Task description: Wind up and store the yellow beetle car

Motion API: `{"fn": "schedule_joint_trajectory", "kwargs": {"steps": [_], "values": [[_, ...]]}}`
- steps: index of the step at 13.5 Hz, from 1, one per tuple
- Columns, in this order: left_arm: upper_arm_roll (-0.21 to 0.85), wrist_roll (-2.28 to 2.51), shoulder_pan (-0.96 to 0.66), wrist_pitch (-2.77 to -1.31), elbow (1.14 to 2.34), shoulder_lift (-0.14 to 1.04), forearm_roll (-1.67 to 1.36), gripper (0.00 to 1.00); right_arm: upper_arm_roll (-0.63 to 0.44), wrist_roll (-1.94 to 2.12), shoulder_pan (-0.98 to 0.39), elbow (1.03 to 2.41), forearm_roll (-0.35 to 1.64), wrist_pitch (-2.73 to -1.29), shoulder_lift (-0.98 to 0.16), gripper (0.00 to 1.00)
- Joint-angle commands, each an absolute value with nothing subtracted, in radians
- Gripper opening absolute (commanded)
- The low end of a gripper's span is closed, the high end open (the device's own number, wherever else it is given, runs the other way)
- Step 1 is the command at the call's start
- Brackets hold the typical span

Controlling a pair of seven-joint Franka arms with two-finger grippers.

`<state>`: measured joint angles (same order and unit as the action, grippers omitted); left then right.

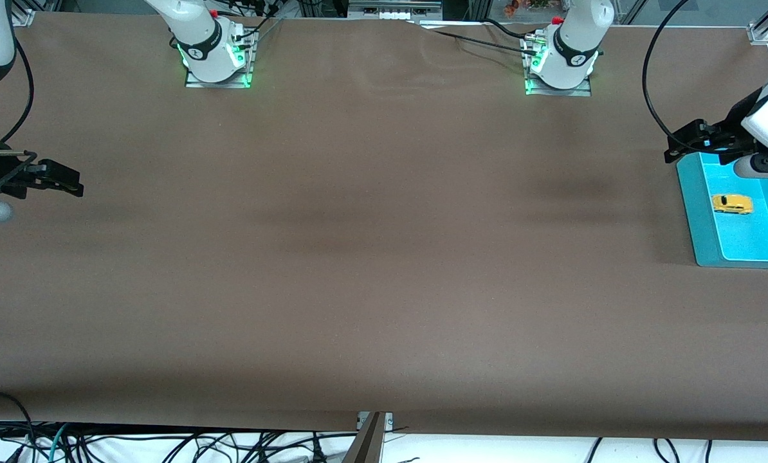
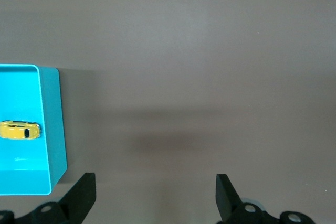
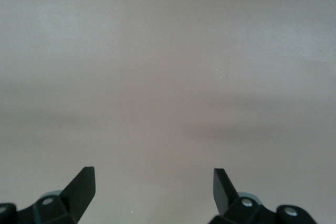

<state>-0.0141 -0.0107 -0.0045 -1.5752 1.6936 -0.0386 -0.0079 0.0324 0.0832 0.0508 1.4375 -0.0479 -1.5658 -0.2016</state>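
Front view: the yellow beetle car (image 1: 732,204) sits inside a turquoise bin (image 1: 699,212) at the left arm's end of the brown table (image 1: 371,257). Up in the air over bare table beside the bin, the left gripper (image 1: 686,145) has its fingers spread wide, grasping nothing. At the right arm's end, the right gripper (image 1: 62,180) waits over bare table, likewise released and empty.

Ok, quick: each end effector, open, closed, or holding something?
Left end effector: open, empty, over bare table beside the teal tray.
Right end effector: open, empty, waiting over bare table.
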Motion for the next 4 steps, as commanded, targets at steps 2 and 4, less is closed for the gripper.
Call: {"fn": "schedule_joint_trajectory", "kwargs": {"steps": [2,4], "values": [[-0.028,0.003,-0.026,-1.578,1.724,-0.069,0.009,1.0,0.031,0.092,0.051,1.445,-0.04,-1.571,-0.192,0.99],[-0.046,0.002,-0.028,-1.578,1.721,-0.071,0.003,1.0,0.031,0.092,0.051,1.445,-0.04,-1.571,-0.192,0.99]]}}
